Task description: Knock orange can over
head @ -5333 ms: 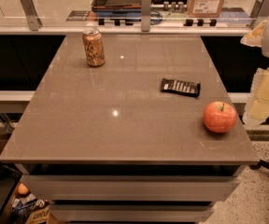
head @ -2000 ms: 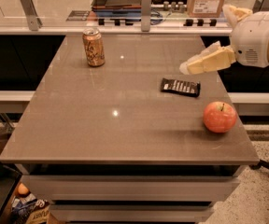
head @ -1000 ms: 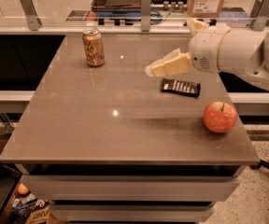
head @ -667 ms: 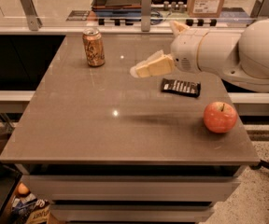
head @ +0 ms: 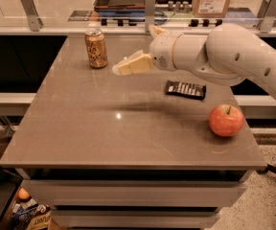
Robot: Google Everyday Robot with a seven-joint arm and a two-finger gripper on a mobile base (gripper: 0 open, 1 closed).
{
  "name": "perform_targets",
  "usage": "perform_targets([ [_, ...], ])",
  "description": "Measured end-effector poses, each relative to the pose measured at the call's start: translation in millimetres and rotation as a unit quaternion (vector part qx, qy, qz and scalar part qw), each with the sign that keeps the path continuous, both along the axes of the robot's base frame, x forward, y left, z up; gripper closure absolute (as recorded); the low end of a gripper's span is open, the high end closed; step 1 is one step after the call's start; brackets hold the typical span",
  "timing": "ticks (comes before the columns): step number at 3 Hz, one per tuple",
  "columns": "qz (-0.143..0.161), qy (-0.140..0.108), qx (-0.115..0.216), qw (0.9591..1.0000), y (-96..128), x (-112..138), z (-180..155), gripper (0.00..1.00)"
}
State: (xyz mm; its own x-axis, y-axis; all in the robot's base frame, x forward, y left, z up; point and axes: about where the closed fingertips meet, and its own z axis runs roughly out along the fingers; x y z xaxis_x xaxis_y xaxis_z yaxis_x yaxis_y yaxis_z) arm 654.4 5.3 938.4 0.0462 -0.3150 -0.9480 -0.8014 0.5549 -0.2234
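Note:
The orange can (head: 96, 48) stands upright near the far left corner of the grey table (head: 104, 133). It has an orange-tan body with pale lettering and a silver top. My gripper (head: 121, 68) is on the end of the white arm that reaches in from the right. It hovers above the table just right of the can, a short gap away, with its pale yellow fingers pointing left toward the can.
A red-orange apple (head: 226, 120) sits near the table's right edge. A flat black packet (head: 185, 89) lies behind it, under my arm. A railing and counter (head: 80, 28) with boxes run along the far side. Bags lie on the floor at the lower left.
My arm has swung in from the right side and moved left across the table, bringing the gripper close to the can. The can, apple and packet have not moved.

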Motion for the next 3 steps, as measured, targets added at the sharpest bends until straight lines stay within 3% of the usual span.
perform_targets([
  [2,0.011,0.012,0.048,0.9987,26,57,-20,0.0],
  [3,-0.003,0.013,0.041,0.9991,38,75,-26,0.0],
])
